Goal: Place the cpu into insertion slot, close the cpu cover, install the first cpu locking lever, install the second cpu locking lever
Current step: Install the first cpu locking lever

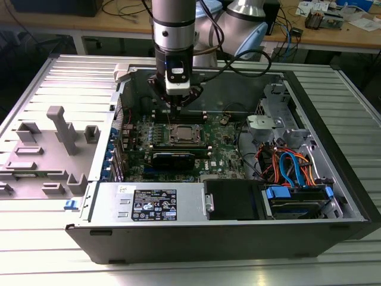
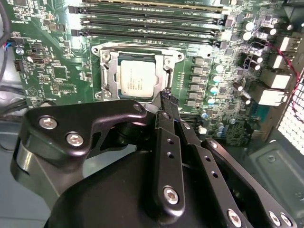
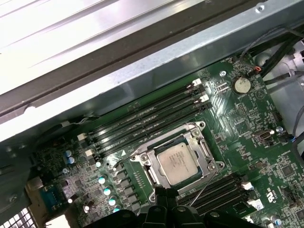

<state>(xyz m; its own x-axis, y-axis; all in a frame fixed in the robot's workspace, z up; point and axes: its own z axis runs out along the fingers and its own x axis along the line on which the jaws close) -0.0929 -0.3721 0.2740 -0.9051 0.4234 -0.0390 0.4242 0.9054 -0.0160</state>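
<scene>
The cpu (image 1: 183, 134) (image 2: 135, 80) (image 3: 176, 164), a dull silver square, sits in the insertion slot (image 2: 166, 71) on the green motherboard (image 1: 229, 152). The cpu cover (image 2: 108, 72) (image 3: 205, 153), a silver frame, lies flat around the chip. A thin wire locking lever stands raised at one side of the socket; whether the other is latched I cannot tell. My gripper (image 1: 179, 107) (image 2: 166, 97) (image 3: 164, 192) hangs just above the socket's edge. Its black fingers (image 2: 167, 142) are pressed together at the tips, and nothing shows between them.
Long black memory slots (image 2: 152, 21) (image 3: 147, 118) lie beside the socket. The open computer case (image 1: 333, 149) walls the board in, with a power supply (image 1: 152, 202) in front and cable bundles (image 1: 292, 167) at the exterior view's right. A grey plastic fixture (image 1: 53, 149) stands at that view's left.
</scene>
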